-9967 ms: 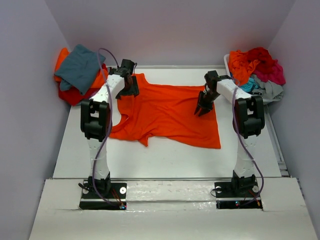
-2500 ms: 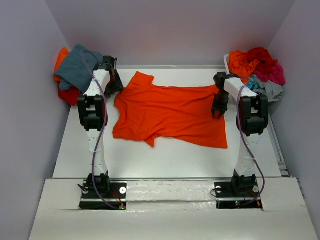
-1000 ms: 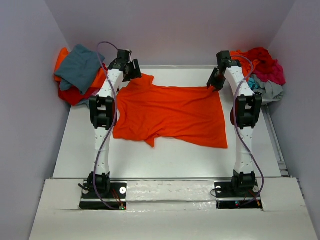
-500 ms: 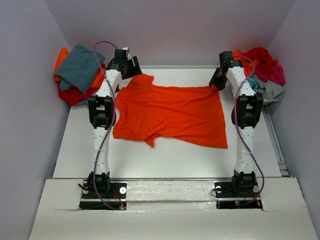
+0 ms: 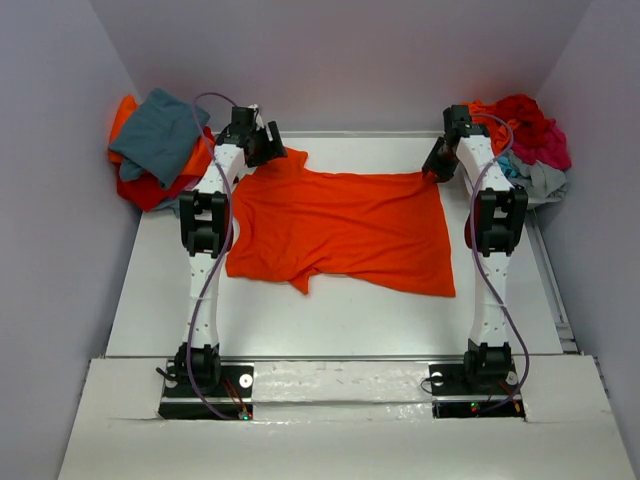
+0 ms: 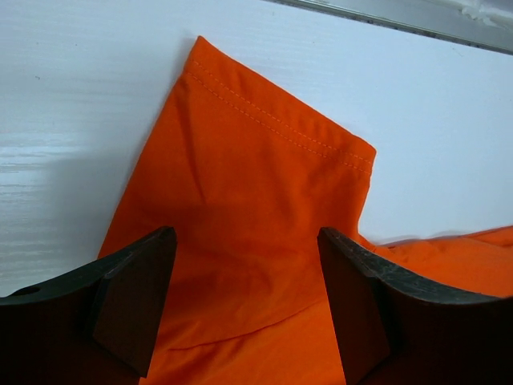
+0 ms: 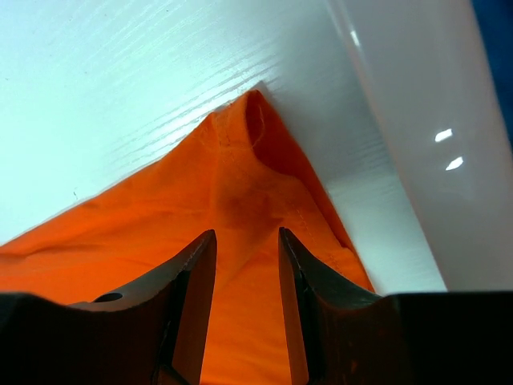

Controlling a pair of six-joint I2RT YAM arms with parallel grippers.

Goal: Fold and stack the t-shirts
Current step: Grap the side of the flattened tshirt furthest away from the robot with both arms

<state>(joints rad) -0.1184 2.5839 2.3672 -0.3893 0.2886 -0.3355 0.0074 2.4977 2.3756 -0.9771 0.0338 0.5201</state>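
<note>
l gripper (image 6: pixel 244 238) jaws spread wide over orange t-shirt (image 6: pixel 256 192) sleeve — flat on white table (image 6: pixel 80 96).

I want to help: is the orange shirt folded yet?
Spread out: the orange t-shirt lies flat, far sleeve stretched out.

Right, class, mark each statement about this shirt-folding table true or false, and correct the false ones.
1. The orange shirt lies spread out on the table. True.
2. The left fingers are shut tight. False: they stand wide apart over the sleeve.
3. A heap of shirts sits at the far right. True.
4. The blue-grey shirt is buried under its pile. False: it lies on top.
</note>
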